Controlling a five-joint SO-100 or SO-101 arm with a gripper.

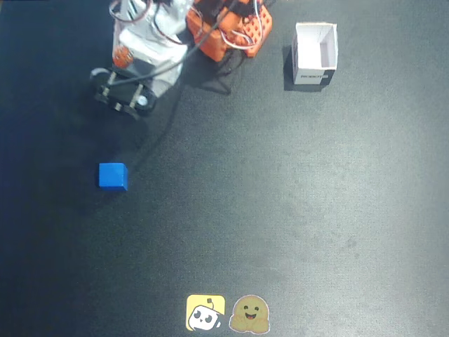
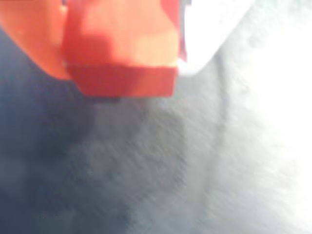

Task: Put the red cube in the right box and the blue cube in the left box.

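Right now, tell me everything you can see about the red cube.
The red cube shows only in the wrist view: a small solid block with plain, smooth faces, looking like plastic, blurred by motion. It sits clamped in the pincer, an orange finger against its left side and a white finger against its right. It hangs above the dark table, not touching it.

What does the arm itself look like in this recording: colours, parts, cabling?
In the fixed view the arm has white printed links near the wrist and bright orange parts at its base, with black servo hardware and a thin dark cable running along the arm to the gripper. The wrist view shows one orange and one white finger on the end effector.
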